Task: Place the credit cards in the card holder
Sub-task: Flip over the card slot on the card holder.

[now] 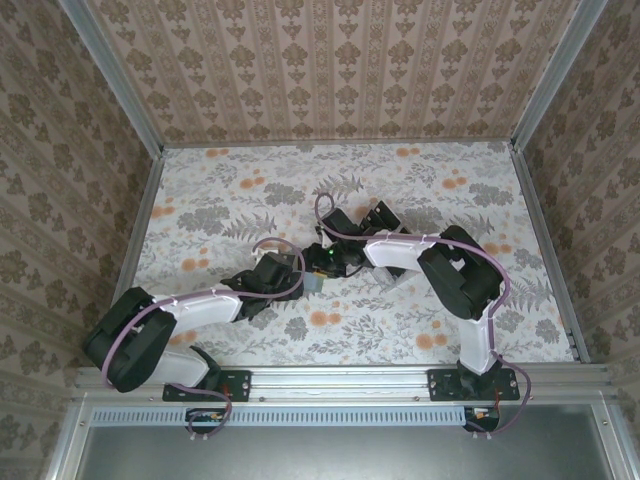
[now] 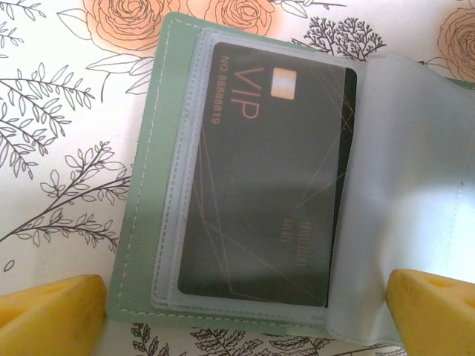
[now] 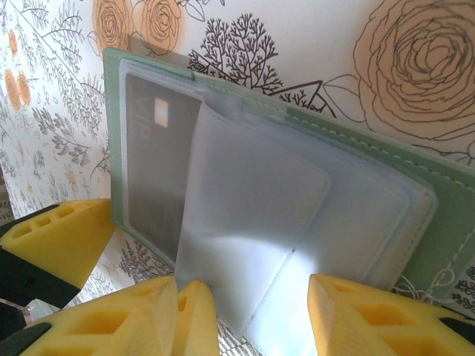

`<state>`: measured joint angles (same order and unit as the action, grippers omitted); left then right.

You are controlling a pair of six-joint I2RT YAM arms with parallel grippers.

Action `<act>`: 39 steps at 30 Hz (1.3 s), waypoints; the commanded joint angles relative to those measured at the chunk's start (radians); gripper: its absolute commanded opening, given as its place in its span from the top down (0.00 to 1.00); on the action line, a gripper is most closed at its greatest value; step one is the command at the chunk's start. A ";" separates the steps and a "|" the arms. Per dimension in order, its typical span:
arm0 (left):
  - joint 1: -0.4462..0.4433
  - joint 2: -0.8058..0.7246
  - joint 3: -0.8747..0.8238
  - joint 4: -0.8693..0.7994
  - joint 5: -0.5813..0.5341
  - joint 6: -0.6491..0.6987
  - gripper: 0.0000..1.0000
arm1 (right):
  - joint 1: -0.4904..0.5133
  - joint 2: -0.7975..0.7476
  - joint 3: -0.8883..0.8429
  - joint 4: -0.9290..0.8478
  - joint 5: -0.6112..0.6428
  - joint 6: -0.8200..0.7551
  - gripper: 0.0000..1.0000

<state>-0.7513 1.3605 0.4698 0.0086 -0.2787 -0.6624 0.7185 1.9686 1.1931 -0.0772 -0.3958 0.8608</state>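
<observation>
The card holder (image 2: 141,222) lies open on the flowered table, sage green with clear sleeves. One black credit card (image 2: 267,185) marked VIP sits inside its left sleeve. A frosted sleeve page (image 2: 415,170) curls up on the right. My left gripper (image 2: 241,322) hovers wide open over the holder's near edge, its yellow fingers (image 2: 52,311) either side. In the right wrist view the holder (image 3: 445,215) and card (image 3: 152,170) show again. My right gripper (image 3: 256,285) stands open astride the raised page (image 3: 245,222). From the top, both grippers (image 1: 300,275) (image 1: 328,262) meet mid-table.
The table (image 1: 400,190) has a floral cloth and is walled in by patterned panels at the back and both sides. A yellow finger of the left gripper (image 3: 59,237) stands close beside the right gripper's fingers.
</observation>
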 commanded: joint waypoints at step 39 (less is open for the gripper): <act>0.012 0.007 -0.046 -0.028 -0.026 -0.025 0.00 | -0.021 0.098 0.032 0.186 -0.067 0.127 0.49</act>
<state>-0.7521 1.3529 0.4519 0.0387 -0.2882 -0.6739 0.7002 2.0445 1.2163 0.1024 -0.4458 0.9745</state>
